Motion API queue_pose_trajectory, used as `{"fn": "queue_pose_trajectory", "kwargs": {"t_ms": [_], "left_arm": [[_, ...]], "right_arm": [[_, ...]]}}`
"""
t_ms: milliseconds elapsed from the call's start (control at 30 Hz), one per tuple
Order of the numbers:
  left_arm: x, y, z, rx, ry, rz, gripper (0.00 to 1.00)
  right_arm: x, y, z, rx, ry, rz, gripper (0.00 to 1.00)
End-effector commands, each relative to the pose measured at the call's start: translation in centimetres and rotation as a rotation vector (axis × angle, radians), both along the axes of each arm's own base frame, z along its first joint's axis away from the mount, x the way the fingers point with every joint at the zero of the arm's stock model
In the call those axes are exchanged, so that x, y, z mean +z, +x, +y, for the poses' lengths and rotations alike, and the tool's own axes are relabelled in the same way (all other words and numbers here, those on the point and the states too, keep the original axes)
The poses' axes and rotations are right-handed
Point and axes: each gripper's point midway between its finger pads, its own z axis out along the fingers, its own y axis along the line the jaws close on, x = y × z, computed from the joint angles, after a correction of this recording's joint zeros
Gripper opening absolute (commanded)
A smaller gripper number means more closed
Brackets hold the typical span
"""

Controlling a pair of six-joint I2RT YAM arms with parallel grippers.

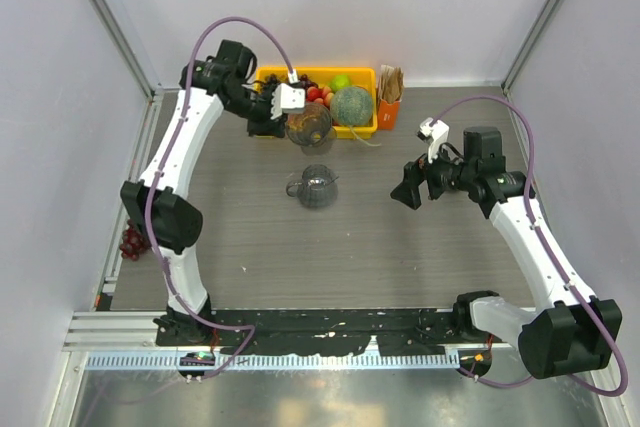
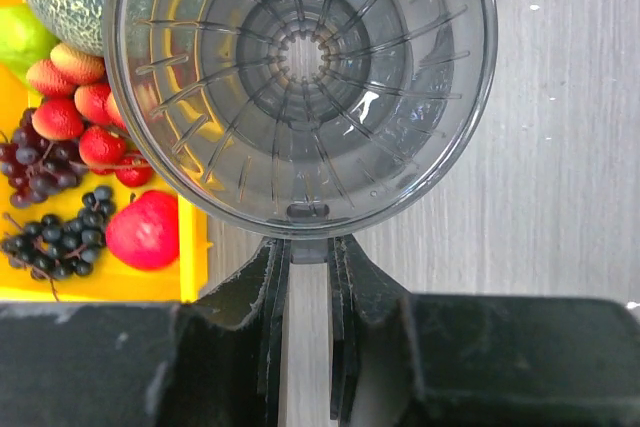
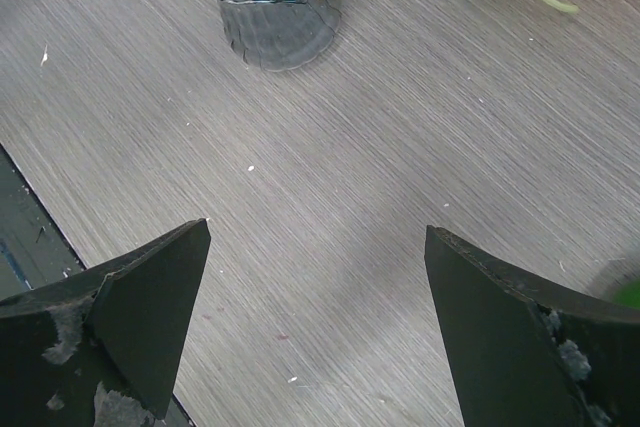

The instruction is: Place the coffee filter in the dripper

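Dripper, a smoky see-through funnel with ribs fanning out from its centre hole, fills our left wrist view. We see it at the front edge of the yellow fruit tray, its small rim tab pinched between the narrow fingers of the left gripper. That arm reaches far forward. The right gripper hovers over the table with its fingers spread wide, holding nothing, near a ribbed glass vessel.
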Motion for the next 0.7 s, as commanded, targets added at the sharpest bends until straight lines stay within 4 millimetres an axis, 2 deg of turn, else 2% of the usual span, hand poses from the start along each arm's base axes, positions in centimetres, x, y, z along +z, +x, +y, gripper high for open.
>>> {"fn": "queue_pose_trajectory", "kwargs": {"t_ms": [0,133,500,667], "left_arm": [[-1.5,-3.9,0.0,-0.061,0.075,0.169,0.00],[-2.6,-3.0,-0.2,-0.011,0.119,0.178,0.00],[-4.5,-6.1,-0.6,0.053,0.138,0.356,0.00],[-5.1,-6.3,-0.5,0.085,0.152,0.366,0.00]], "right_arm": [[0.7,-0.3,0.2,0.028,0.018,-0.025,0.96],[0.5,-0.3,0.2,0.028,0.020,-0.019,0.96],[0.3,-0.3,0.2,0.027,0.019,-0.014,0.95],[0.3,-0.5,0.3,0.033,0.024,-0.012,0.96]]}}
